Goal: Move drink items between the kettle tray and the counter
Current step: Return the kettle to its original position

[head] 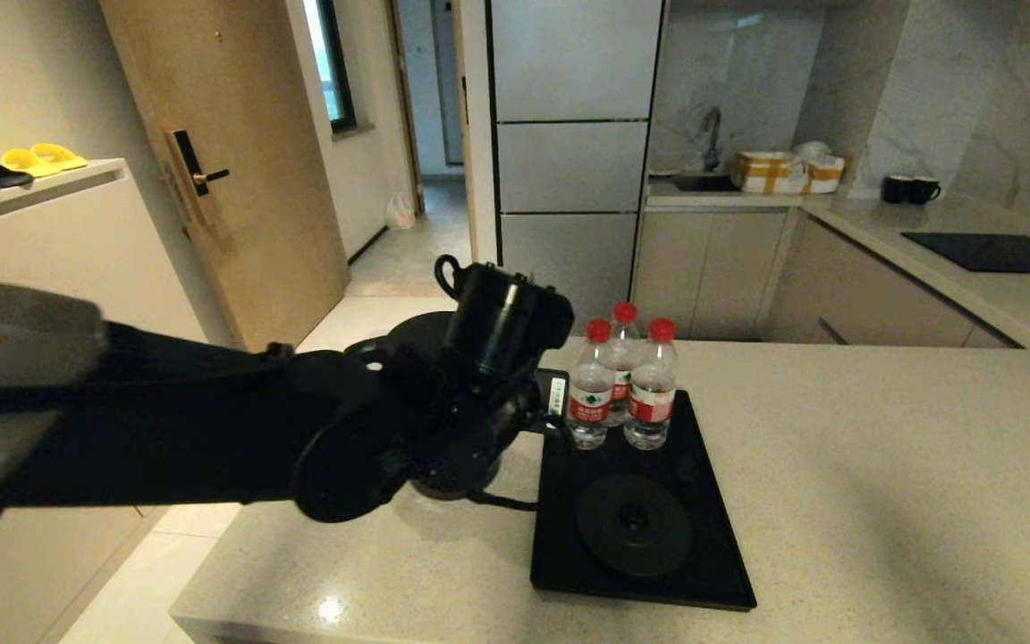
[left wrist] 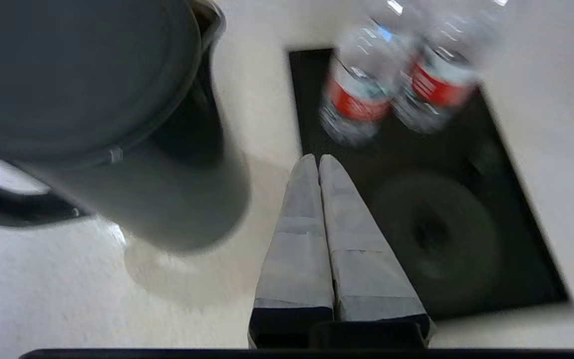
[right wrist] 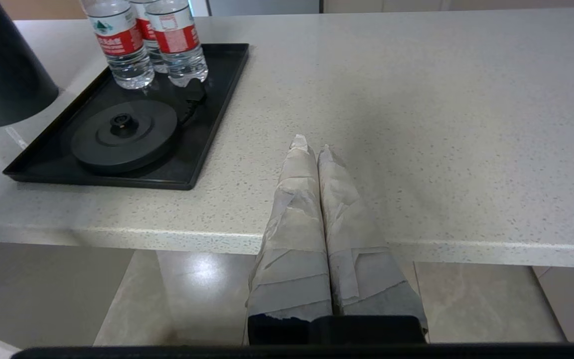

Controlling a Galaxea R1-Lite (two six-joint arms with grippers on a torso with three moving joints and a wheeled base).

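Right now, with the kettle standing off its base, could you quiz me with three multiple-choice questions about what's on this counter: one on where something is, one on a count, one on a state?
1. Where does the kettle stand?
A. on the round base disc
B. on the counter beside the tray
C. by the sink

2. How many water bottles stand on the tray?
A. one
B. five
C. three

3. How are the left end effector's fingers?
A. closed together, holding nothing
C. clamped on a bottle
B. spread wide around the kettle handle

Answers:
1 B: the right wrist view shows the kettle on the stone, off the tray, and the base disc bare.
2 C: three red caps show in the head view.
3 A: the left wrist view shows both fingers pressed together, with nothing between them.
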